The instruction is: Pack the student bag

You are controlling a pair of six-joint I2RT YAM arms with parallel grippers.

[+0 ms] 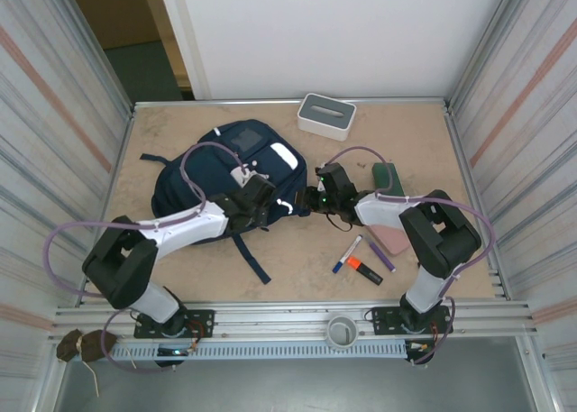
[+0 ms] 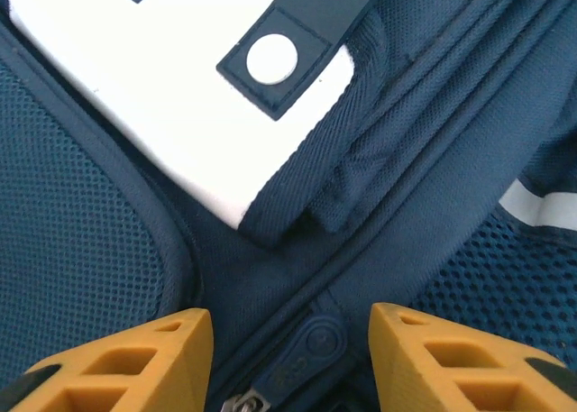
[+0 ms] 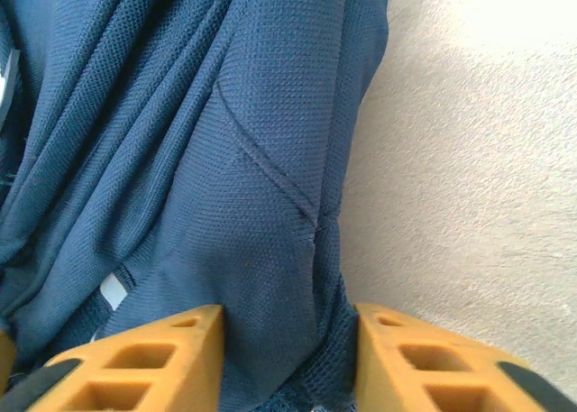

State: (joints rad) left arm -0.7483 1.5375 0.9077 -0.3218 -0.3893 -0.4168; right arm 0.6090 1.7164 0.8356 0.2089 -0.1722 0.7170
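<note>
— What closes in the table [image 1: 424, 141]?
— Ribbed metal walls [image 1: 54, 114] along its left and right edges, and a plain white panel [image 1: 343, 33] behind its far edge.
— Any gap?
— At the far left corner, a doorway [image 1: 135, 42] onto a dimmer space. The light is even. An aluminium rail [image 1: 270, 315] runs along the near edge.

**Cut Off, Covered, Unclear**

Bottom edge, left wrist view: the zip slider [image 2: 242, 401] is cut off. Bottom, right wrist view: it is unclear whether the right gripper [image 3: 288, 317] pinches the student bag [image 3: 225, 160]. Top view, right of centre: the right arm [image 1: 383, 209] half hides a pink object [image 1: 389, 241].
</note>
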